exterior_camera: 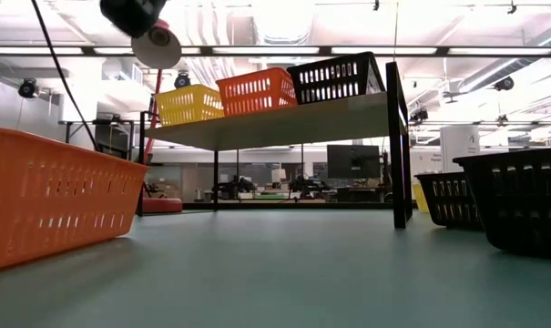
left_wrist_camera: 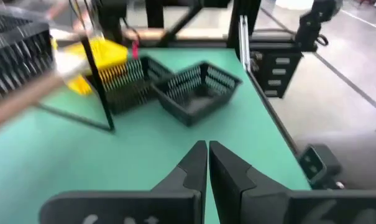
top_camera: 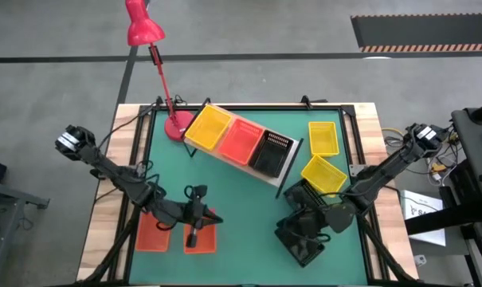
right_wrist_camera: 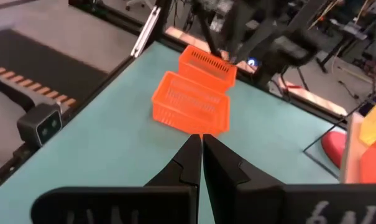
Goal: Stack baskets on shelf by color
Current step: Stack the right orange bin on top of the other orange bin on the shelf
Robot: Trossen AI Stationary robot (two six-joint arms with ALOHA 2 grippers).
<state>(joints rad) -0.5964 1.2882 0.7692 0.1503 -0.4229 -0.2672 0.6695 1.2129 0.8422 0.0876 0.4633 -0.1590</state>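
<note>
Overhead, the shelf [top_camera: 242,148] is seen lying diagonally on the green mat [top_camera: 241,207], its long axis running from the far left, beside the red lamp [top_camera: 157,60], toward the near right. Three baskets are lined up along it: a yellow basket [top_camera: 208,127], then a red-orange basket [top_camera: 240,140], then a black basket [top_camera: 272,152] at the end nearer the right arm.

The left gripper [top_camera: 191,236] is held over the near-left part of the mat with its fingers pressed together and nothing between them. Directly under and beside it two loose red-orange baskets [top_camera: 201,233] lie side by side, close to the mat's near edge; bare mat is left between this gripper and the shelf ahead of it.

The right gripper [right_wrist_camera: 200,142] is likewise closed and empty. It is placed over the near-right part of the mat, where loose black baskets [top_camera: 304,227] are clustered around it, one near the mat's front edge. Beyond it, toward the far right corner, two loose yellow baskets [top_camera: 323,159] are set, one behind the other, near the mat's right edge. A strip of open mat is left between the shelf's black end and these yellow ones.

In the low view the shelf's board is seen raised on thin black legs [exterior_camera: 399,146], with clear space under it.
</note>
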